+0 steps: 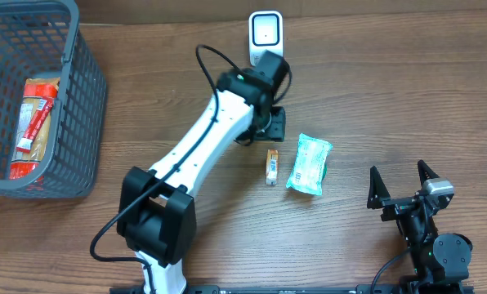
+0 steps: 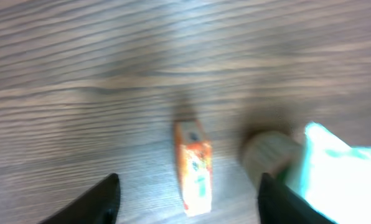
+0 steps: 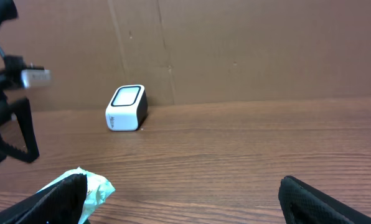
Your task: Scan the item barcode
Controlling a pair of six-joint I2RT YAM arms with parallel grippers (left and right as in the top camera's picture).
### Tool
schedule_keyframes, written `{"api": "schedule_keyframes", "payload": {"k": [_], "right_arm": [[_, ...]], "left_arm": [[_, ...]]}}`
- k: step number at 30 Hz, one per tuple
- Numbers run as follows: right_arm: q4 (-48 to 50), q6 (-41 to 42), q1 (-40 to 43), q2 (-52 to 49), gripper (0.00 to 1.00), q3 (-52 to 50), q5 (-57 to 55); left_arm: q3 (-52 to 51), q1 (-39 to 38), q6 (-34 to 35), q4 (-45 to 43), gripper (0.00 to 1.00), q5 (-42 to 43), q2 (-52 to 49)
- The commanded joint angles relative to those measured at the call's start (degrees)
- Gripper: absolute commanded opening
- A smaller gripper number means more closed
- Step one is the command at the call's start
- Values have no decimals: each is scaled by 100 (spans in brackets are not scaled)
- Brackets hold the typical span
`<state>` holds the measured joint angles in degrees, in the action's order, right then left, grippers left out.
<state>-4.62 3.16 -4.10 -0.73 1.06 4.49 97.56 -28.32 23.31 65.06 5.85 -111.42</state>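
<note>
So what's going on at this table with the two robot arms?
The left gripper hangs open just above a small orange box lying flat on the wooden table, not gripping it. A teal packet lies right beside the box, and the white scanner stands further back. The right gripper sits open and idle off to the side. More packaged goods wait in the grey basket.

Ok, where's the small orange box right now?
In the overhead view the small orange box lies on the table near the middle, just left of the pale green packet, with the left tool just beyond it.
</note>
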Motion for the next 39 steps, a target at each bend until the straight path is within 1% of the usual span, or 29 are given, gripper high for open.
{"api": "schedule_keyframes", "payload": {"k": [1, 3, 4, 9, 14, 16, 21, 28, 35, 39], "right_arm": [[22, -22, 37, 46, 100, -61, 13], [22, -22, 37, 46, 100, -61, 15], [22, -22, 37, 46, 100, -61, 15], [22, -22, 37, 46, 100, -61, 13], [22, -22, 37, 46, 100, -61, 15], [22, -22, 37, 46, 100, -61, 15], [22, -22, 37, 46, 100, -61, 15], [20, -22, 37, 46, 100, -61, 15], [22, -22, 37, 46, 100, -61, 15], [20, -22, 37, 46, 100, -61, 15]], "left_arm": [[229, 282, -1486, 76, 76, 1912, 55], [195, 356, -2184, 103, 78, 2894, 52], [177, 354, -2343, 116, 79, 3027, 52], [-35, 162, -2350, -31, 79, 2507, 13], [-437, -68, -1919, -487, 79, 2063, -72], [-592, -76, -1856, -664, 77, 2065, -79], [-901, -111, -1685, -964, 68, 2122, -79], [-1161, -221, -1685, -1010, 67, 2122, -79], [-1193, -367, -1683, -1034, 66, 2203, -79], [-1196, -387, -1587, -1038, 59, 2227, -79]]}}
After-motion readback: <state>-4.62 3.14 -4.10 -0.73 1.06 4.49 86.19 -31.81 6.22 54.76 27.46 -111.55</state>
